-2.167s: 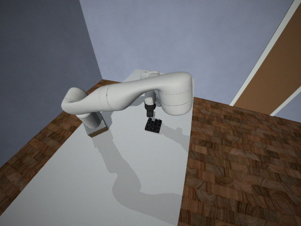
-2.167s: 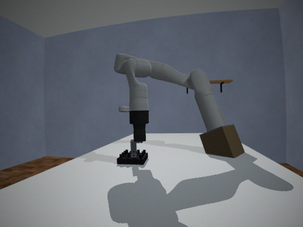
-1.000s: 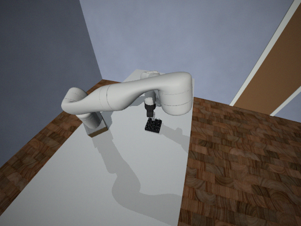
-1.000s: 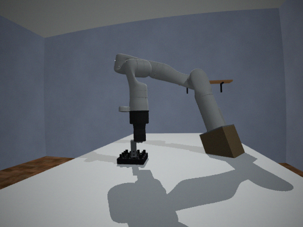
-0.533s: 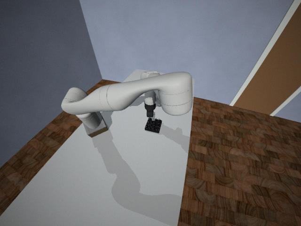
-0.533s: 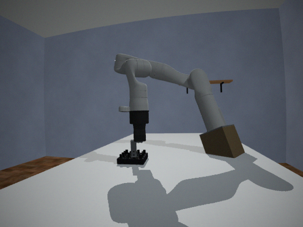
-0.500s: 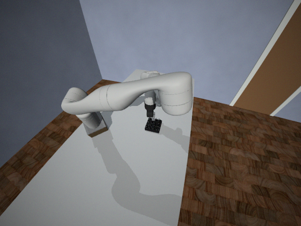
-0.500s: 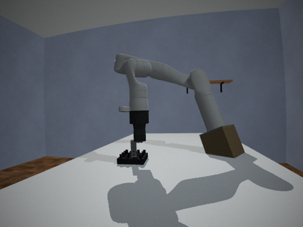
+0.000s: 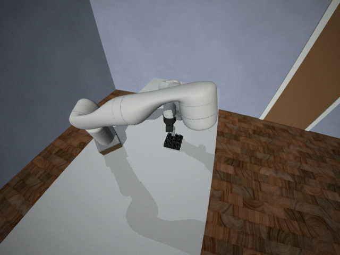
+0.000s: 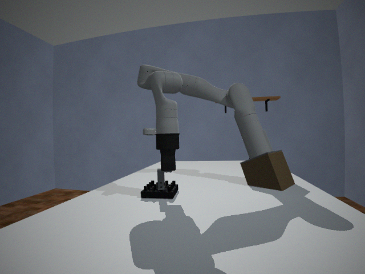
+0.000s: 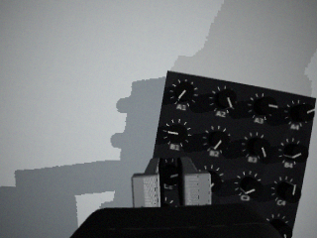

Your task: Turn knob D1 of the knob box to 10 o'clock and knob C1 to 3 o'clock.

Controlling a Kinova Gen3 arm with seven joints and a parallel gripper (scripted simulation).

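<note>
The black knob box stands on its feet on the white table. In the wrist view the names read upright, with row A at the top. My gripper points straight down and is shut on knob C1, one finger on its left and one on its right. Only a short piece of C1's white line shows between the fingers. Knob D1 is hidden under the gripper body. Knob A1 and knob B1 stand free above the fingers.
The arm's brown base block stands on the table to the right of the box in the exterior view. The table's right edge runs close to the box in the top view. A small shelf hangs on the far wall.
</note>
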